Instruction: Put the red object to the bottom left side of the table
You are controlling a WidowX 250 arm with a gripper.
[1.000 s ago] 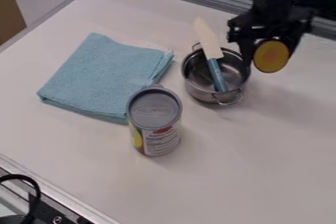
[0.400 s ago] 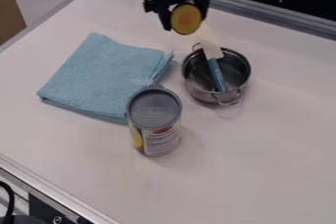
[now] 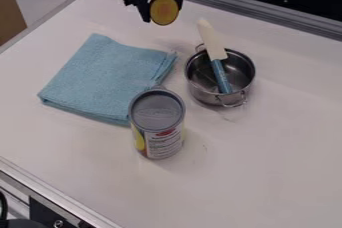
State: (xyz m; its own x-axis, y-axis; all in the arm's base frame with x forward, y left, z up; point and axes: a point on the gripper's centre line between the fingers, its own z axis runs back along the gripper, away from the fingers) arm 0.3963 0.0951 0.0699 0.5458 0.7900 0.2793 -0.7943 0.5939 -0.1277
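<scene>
Vs. prev. frames: gripper [image 3: 162, 13] has shifted toward view's L, from near pot [image 3: 202, 95] to top of view beyond cloth [image 3: 103, 79], carrying round yellow-orange obj. [image 3: 164, 10] w/ it. Gripper closed on obj., fingers either side, held above far part of worktop [image 3: 267, 172]. Pot w/ spatula [image 3: 220, 74], can [image 3: 160, 144] & cloth: same posns.

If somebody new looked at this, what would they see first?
Probably the round yellow-orange thing in the black gripper, near the top. Next, the big folded blue cloth on the left and the can standing by its corner. Then the shiny pot right of the cloth, with a blue-handled spatula sticking out.
</scene>
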